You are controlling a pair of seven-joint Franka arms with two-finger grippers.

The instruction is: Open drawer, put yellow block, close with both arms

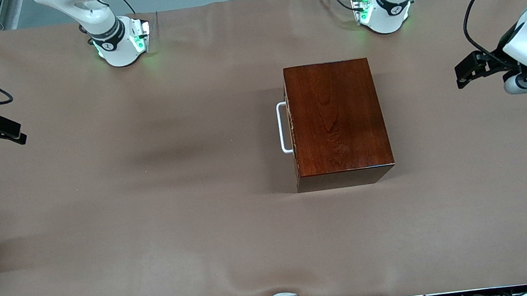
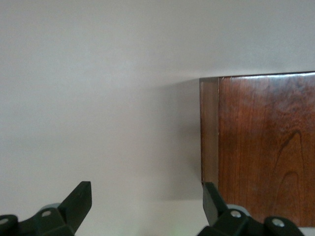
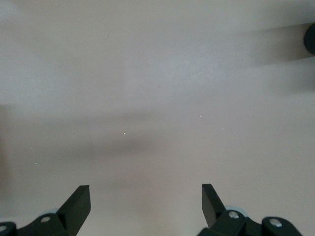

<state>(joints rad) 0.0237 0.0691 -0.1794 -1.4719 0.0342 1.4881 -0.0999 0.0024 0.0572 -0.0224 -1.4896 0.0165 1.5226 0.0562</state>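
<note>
A glossy dark reddish-brown wooden box sits on a table covered with plain brown cloth, toward the left arm's end of the table. The drawer is pushed fully in, flush with the box, and its white U-shaped bar handle faces the right arm's end of the table. No yellow block shows in any view.

The left gripper, black with two fingers, hangs over the cloth at the left arm's end of the table, well apart from the box. In the left wrist view its fingers stand spread, empty, with a corner of the box past the right-hand one only.

The right gripper hangs over the cloth at the right arm's end of the table, well apart from the handle. Its fingers are spread wide, holding nothing, over bare cloth.
</note>
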